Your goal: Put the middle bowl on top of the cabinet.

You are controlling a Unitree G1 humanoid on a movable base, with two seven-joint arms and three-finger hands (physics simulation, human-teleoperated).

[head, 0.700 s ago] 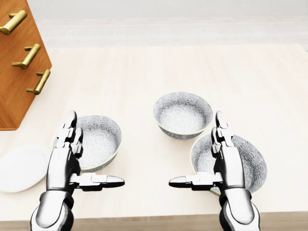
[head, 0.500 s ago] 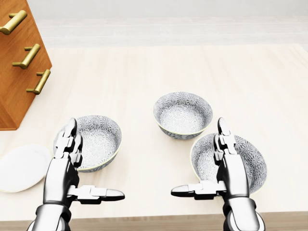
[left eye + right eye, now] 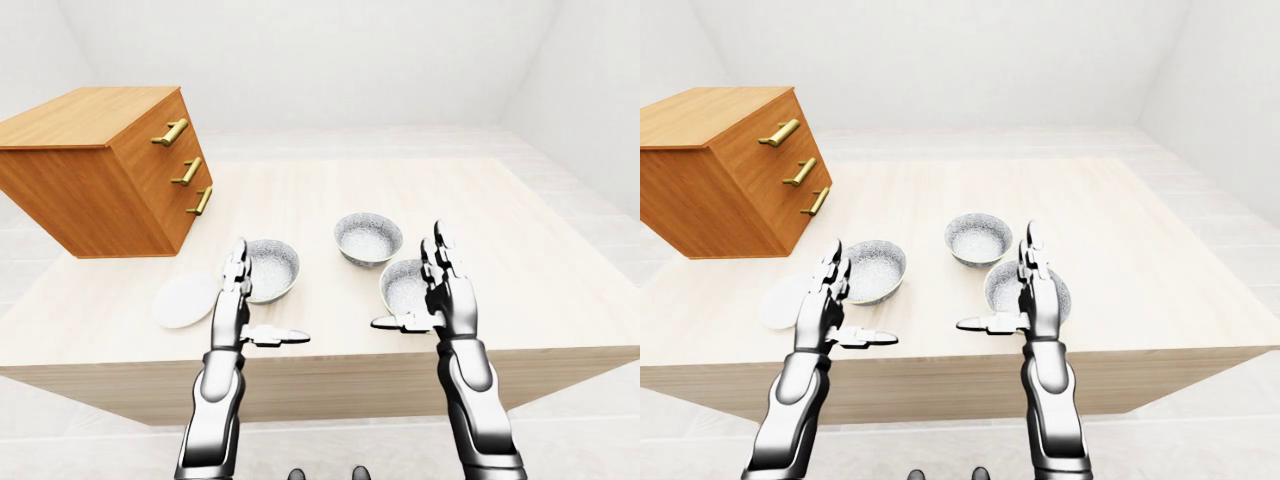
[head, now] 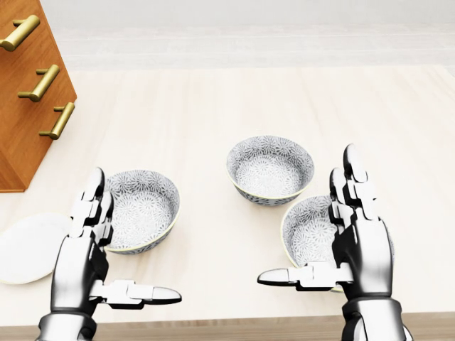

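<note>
We are holding left hand (image 4: 82, 256) and right hand (image 4: 362, 249) wide open, empty, while the middle bowl (image 4: 270, 169), round, grey-patterned, is sitting mouth-up just beyond and between our fingertips.

head view looks down close; 2 eye views show whole table (image 3: 520, 230).

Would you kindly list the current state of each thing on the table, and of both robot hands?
Middle bowl: upright, empty, untouched.
Left bowl: upright, empty.
Right bowl: upright, empty.
Plate: lying flat, empty.
Cabinet: all three drawers shut.
Left hand: open, holding nothing.
Right hand: open, holding nothing.
</note>
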